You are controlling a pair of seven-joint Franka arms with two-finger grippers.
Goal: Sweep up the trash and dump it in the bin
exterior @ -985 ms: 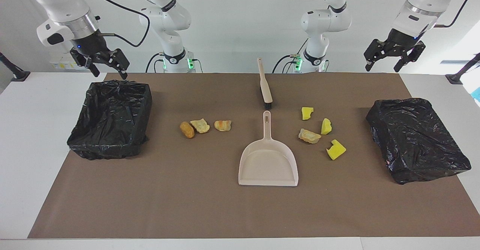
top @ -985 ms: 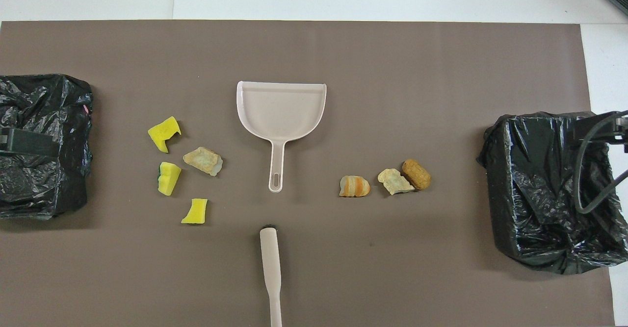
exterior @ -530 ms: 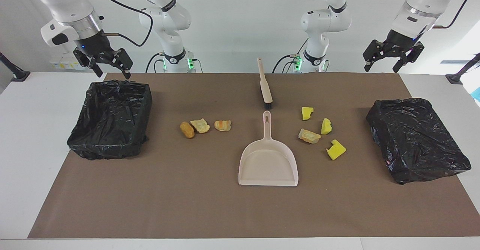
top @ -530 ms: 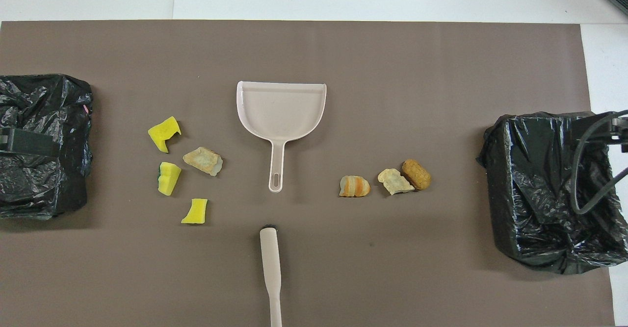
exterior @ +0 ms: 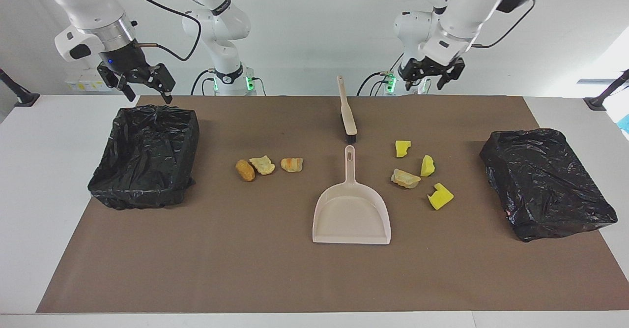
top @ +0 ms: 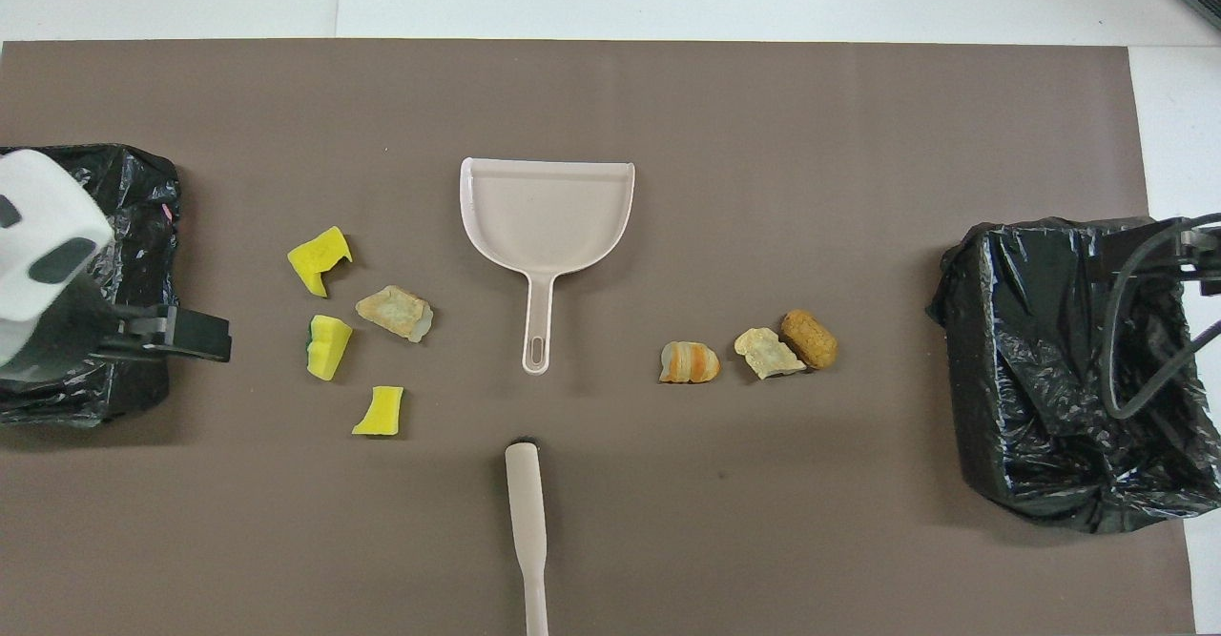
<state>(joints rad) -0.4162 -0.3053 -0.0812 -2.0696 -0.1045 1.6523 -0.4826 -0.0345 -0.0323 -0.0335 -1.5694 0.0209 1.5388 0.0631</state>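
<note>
From the facing view, I take the dustpan [exterior: 352,213] as my landmark, lying mid-worktop with its handle pointing toward the robots and its mouth pointing away from them. The brush [exterior: 346,107] lies just nearer the robots, end to end with that handle, so both long axes run straight from the robots outward. The left pincer [exterior: 432,74] hangs in the air over the mat's robot-side edge, toward the left arm's end from the brush; its jaws stand apart and hold nothing. I judge it the nearer arm to the brush. The right pincer [exterior: 142,83] waits, jaws spread and empty, over the robot-side rim of the black-lined bin [exterior: 145,156] at the right arm's end.

From the overhead view, the trash lies on both sides of the dustpan's handle: four pieces [top: 358,331], mostly yellow, toward the left arm's end, three tan and brown ones [top: 754,352] toward the right arm's. A second black bag [top: 114,226] lies at the left arm's end.
</note>
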